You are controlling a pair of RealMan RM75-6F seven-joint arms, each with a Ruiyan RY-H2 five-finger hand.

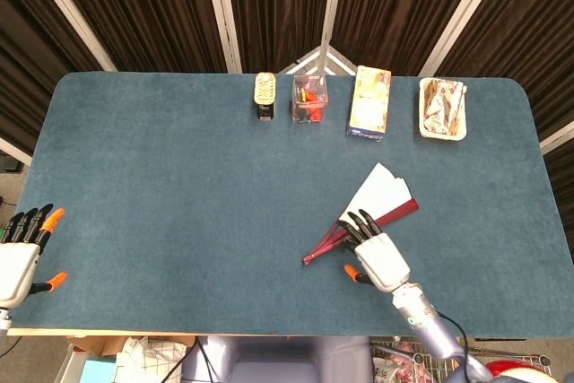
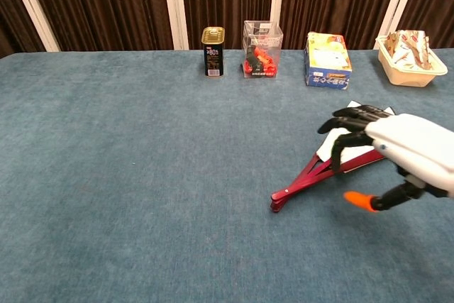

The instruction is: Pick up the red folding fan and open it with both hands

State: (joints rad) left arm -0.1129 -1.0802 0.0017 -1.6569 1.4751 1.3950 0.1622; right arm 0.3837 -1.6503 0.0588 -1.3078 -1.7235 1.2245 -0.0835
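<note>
1. We are seeing the red folding fan (image 1: 372, 208) lying partly spread at the frame's lower right, its long axis running diagonally, pivot pointing lower left.
2. Our right hand (image 1: 375, 253) is hovering over it, fingers curled, grasping nothing.
3. Our left hand (image 1: 20, 253) is waiting at the lower left, fingers spread.

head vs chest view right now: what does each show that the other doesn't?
Head view only: the left hand, open at the table's near left edge, and the fan's white leaf plainly spread.

Chest view only: the can's label side, and the right hand's fingers arched above the fan's red ribs.

Both: the right hand over the partly open fan, and the back row of can, clear box, carton and tray.
</note>
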